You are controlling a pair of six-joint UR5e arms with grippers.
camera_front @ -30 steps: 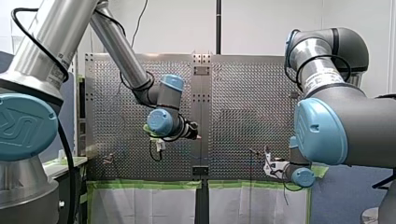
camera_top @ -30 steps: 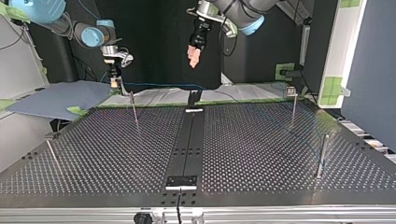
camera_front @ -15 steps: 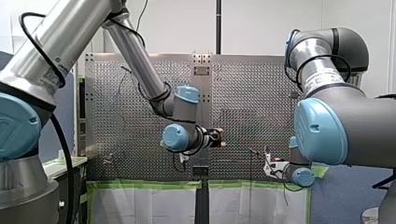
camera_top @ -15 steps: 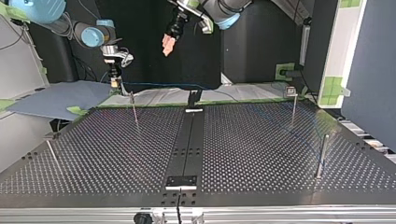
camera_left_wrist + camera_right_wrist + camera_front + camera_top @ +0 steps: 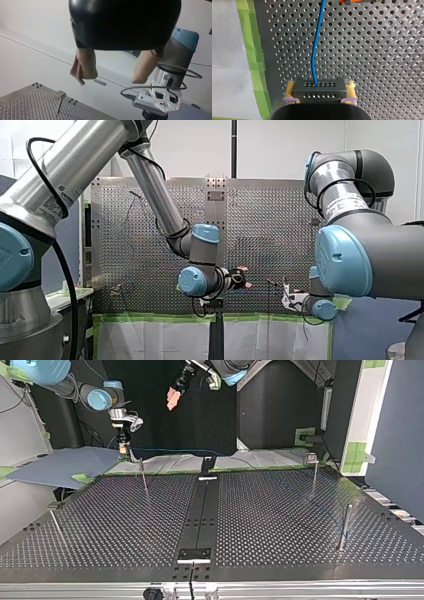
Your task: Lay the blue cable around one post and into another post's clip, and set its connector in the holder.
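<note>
Clamping connector (image 5: 319, 91) in my right gripper (image 5: 320, 88) | blue cable (image 5: 315, 50) exits at 12 o'clock | my left gripper (image 5: 110, 80) apart, empty | I want steady tension.

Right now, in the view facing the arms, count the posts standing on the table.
4. In that view: far-left post, near-left post, far-right post, near-right post. Another thin one could go unseen against the dark background.
</note>
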